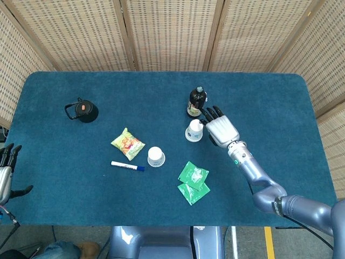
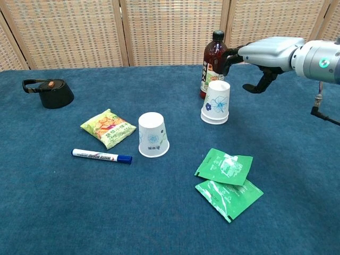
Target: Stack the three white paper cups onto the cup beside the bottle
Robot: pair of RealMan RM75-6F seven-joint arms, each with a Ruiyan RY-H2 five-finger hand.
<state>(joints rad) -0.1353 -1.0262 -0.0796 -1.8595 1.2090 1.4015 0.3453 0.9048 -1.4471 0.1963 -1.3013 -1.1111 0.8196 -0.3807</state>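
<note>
- White paper cups: the stack (image 2: 215,102) stands upside down, squarely nested, just in front of the bottle (image 2: 213,64) toward the table's far edge; a single cup (image 2: 153,134) stands upside down nearer the middle
- Your right hand (image 1: 220,128) hovers just beside the stack, fingers spread and holding nothing
- Your left hand (image 1: 5,175) hangs off the table's left edge, fingers apart, nothing in it
- Nearby lie a marker (image 2: 102,155), a snack packet (image 2: 108,128) and two green sachets (image 2: 227,183)
</note>
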